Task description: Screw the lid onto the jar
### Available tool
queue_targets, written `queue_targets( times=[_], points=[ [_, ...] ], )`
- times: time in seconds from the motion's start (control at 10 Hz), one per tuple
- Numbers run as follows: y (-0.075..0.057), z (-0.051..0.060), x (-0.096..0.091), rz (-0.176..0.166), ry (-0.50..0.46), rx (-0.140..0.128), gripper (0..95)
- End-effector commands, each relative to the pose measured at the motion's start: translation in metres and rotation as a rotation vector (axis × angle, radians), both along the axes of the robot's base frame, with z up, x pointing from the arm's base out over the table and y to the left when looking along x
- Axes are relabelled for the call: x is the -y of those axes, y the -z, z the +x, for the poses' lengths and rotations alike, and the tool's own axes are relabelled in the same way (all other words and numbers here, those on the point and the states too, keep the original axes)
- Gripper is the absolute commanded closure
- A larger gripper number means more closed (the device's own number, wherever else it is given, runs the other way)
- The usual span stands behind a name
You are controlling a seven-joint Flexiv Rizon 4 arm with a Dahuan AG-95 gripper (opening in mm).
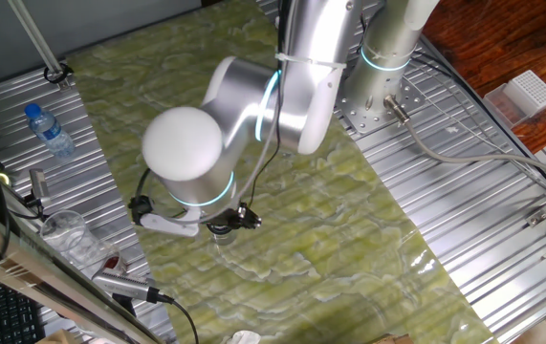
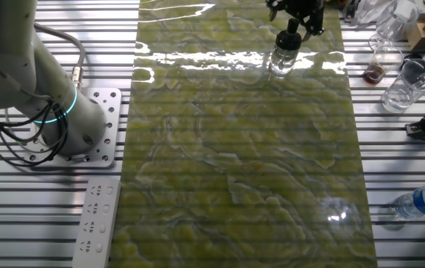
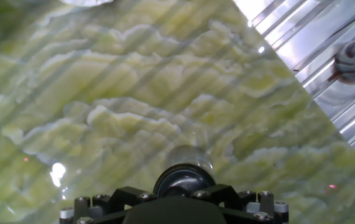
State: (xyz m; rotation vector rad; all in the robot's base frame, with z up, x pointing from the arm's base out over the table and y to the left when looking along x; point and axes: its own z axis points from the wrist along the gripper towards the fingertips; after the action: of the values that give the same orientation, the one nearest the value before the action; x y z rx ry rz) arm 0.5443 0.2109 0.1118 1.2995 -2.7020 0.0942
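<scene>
The small clear glass jar (image 2: 280, 61) stands upright on the green marbled mat (image 2: 242, 164), near the mat's far edge in the other fixed view. The small round black lid (image 2: 289, 36) sits on top of the jar, directly beneath the two-finger gripper (image 2: 292, 22), which hangs vertically over it.

In the other fixed view the black gripper hardware meets the top of the lid; the fingertips appear to straddle the cap. In the hand view the lid (image 3: 184, 180) shows as a dark glossy disc centred just beyond the gripper body (image 3: 177, 208), with the jar's glass (image 3: 189, 157) visible as a pale ring past it. The jaws are released, not clenched on the lid.

In one fixed view the silver arm (image 1: 253, 105) covers most of the gripper; only a sliver of the jar (image 1: 223, 235) shows under the wrist.

Off the mat, on the ribbed metal table (image 2: 406, 186) (well apart from the jar): a blue-capped plastic water bottle (image 2: 424, 201) standing upright and a clear plastic cup (image 2: 407, 83).
</scene>
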Motion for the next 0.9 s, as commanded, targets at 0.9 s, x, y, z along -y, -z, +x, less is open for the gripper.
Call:
queue_targets(
  times=[0.9],
  points=[
    [0.01,-0.0029,0.0015,-0.107,-0.055,0.007,0.0]
  ],
)
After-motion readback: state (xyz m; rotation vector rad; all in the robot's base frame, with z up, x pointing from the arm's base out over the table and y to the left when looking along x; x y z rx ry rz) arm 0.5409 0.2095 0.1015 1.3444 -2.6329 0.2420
